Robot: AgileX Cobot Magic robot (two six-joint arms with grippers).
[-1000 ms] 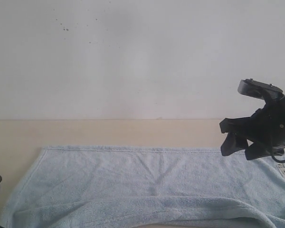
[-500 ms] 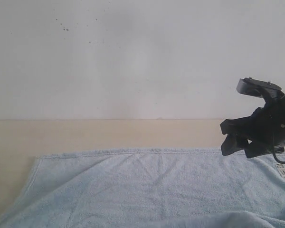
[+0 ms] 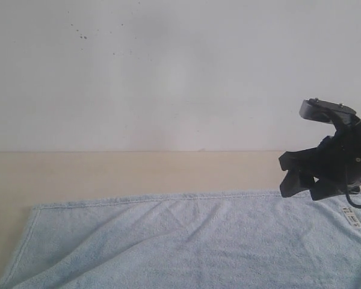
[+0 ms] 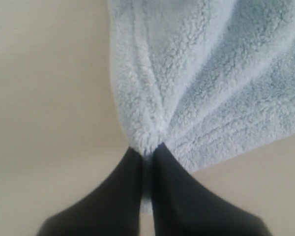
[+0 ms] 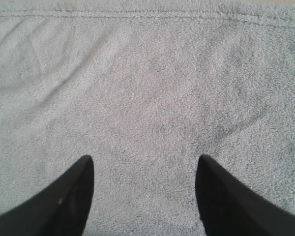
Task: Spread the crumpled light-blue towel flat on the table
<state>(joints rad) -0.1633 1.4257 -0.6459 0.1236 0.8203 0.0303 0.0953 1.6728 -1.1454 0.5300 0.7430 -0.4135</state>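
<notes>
The light-blue towel (image 3: pixel 186 241) lies spread across the front of the beige table (image 3: pixel 138 168), its far hem running left to right and its small white label (image 3: pixel 351 217) at the right. In the left wrist view my left gripper (image 4: pixel 147 150) is shut on a bunched corner of the towel (image 4: pixel 196 83); this gripper is out of the exterior view. My right gripper (image 3: pixel 304 186) hovers open over the towel's right part, with only terry cloth (image 5: pixel 147 98) showing between its fingers (image 5: pixel 73 191).
A white-grey wall (image 3: pixel 168 72) rises behind the table. A bare strip of table runs between the wall and the towel's far hem, and more bare table shows at the left (image 3: pixel 6 198).
The towel has slid toward the front and left; its front fold has gone from view and it lies flatter. The left gripper's tip has left the exterior view. The right arm has stayed still.
</notes>
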